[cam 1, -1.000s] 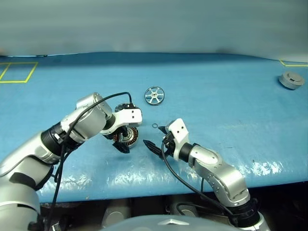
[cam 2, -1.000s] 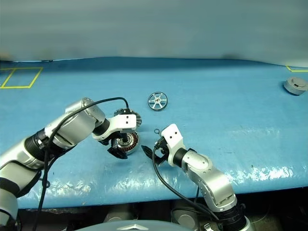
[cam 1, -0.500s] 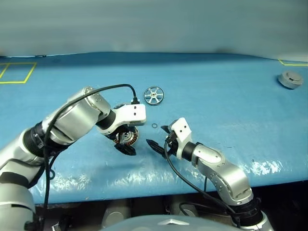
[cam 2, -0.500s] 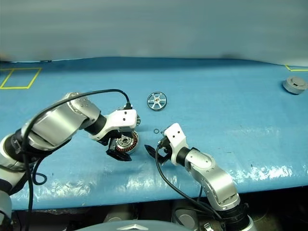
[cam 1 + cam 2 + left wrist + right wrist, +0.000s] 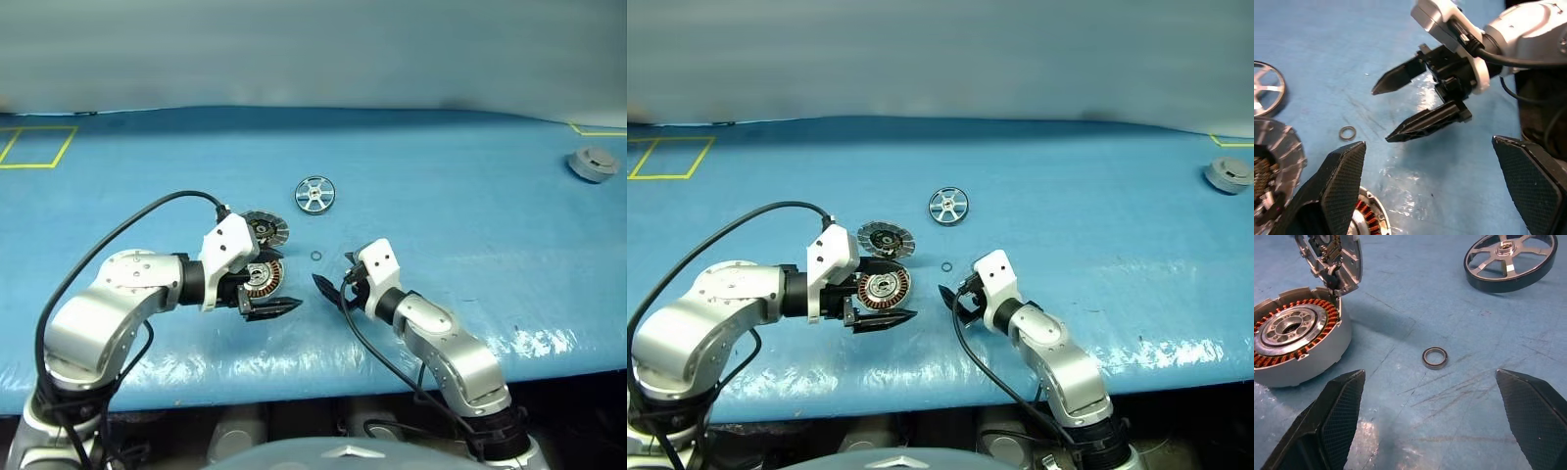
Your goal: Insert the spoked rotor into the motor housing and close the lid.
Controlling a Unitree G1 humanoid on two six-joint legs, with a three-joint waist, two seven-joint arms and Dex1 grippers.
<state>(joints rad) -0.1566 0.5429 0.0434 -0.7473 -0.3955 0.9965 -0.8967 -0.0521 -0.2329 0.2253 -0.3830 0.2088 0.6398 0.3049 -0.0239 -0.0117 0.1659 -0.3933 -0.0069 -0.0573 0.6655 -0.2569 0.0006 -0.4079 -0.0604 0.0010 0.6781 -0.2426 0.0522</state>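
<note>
Looking down from the head view, the motor housing (image 5: 882,289) sits on the blue table (image 5: 1097,196) with the lid (image 5: 886,238) just behind it and the spoked rotor (image 5: 948,206) farther back. Up close, the right wrist view reveals the lid tilted up on edge against the housing, copper windings exposed, and a small washer ring (image 5: 1434,357) lying between housing and rotor. Both the left gripper (image 5: 269,297) and the right gripper (image 5: 333,281) gape wide, holding nothing, facing each other. A grey round part (image 5: 594,163) rests far right.
</note>
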